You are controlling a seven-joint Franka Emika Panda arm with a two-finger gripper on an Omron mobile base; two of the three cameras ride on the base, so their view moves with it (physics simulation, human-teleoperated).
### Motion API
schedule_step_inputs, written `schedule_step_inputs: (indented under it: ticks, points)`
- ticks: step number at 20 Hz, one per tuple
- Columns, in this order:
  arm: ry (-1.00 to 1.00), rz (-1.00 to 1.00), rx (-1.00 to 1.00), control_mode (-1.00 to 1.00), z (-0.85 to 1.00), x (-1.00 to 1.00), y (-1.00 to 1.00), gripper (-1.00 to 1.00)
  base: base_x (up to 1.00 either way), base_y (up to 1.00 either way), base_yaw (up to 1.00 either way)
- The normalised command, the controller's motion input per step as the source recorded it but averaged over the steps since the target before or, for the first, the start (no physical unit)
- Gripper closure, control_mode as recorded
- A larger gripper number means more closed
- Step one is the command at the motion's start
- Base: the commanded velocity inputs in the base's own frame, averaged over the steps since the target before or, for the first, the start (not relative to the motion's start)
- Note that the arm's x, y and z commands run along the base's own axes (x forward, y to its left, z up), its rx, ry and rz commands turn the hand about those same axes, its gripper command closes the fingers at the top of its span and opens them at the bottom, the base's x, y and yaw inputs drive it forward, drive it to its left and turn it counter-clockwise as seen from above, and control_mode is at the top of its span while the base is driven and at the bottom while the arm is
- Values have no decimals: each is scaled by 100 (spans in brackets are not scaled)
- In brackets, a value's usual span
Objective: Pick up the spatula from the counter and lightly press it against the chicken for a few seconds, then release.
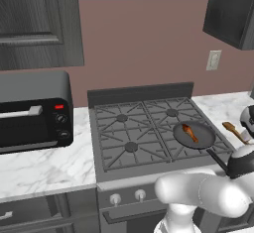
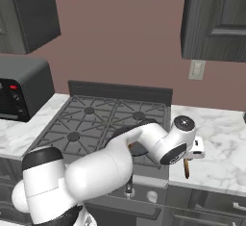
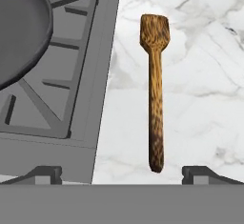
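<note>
In the left base view, a dark pan [image 1: 194, 134] sits on the front right burner of the stove [image 1: 130, 128], with the chicken [image 1: 190, 133] lying in it. The wooden spatula [image 1: 232, 130] lies on the marble counter [image 1: 218, 109] just beside the stove's right edge, apart from the pan. A black toaster oven [image 1: 34, 110] stands on the counter left of the stove.

In the right base view, the white arm [image 2: 144, 141] reaches over the stove's front right corner. Below its end the spatula's handle pokes out near the counter's front edge.

In the hand view, the spatula lies flat on the counter. The gripper [image 3: 125, 176] hangs above it with its 2 tips wide apart, 1 on each side of the handle's end, holding nothing.
</note>
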Motion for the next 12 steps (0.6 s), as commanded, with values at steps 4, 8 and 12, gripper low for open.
schedule_step_inputs:
  ticks: [4, 8, 12]
  points:
    - [1, 0, 2, -100, -13, 12, -5, -100, 0, 0, 0]
    - [1, 0, 1, -100, -12, 9, -6, -100, 0, 0, 0]
    - [1, 0, 1, -100, -10, 8, -9, -100, 0, 0, 0]
